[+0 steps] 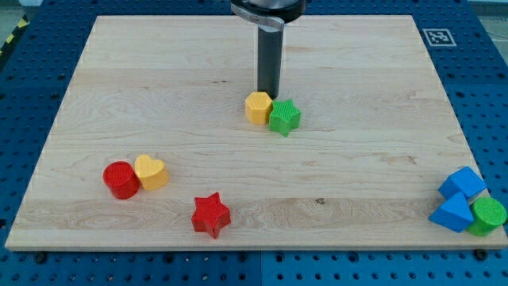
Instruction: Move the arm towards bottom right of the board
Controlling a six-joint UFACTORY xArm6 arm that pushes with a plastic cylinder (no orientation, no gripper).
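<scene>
The end effector is a plain dark rod with nothing to spread or press together, and it holds nothing; my tip (268,94) comes down just behind a yellow hexagonal block (258,106) and a green star block (284,117), which sit touching each other near the middle of the wooden surface (357,183). The tip's very end is low behind those two blocks, below their top edges, though the pair hide any contact point, so I cannot tell for sure whether it touches them. The board's bottom right corner lies well apart from the tip, toward the view's lower right, where a blue cube-like block (462,182), a blue triangular block (453,213) and a green cylinder (487,214) crowd together at the edge. At the view's lower left, a red cylinder (121,179) touches a yellow heart block (150,171), and a red star block (210,214) lies nearby toward the bottom.
</scene>
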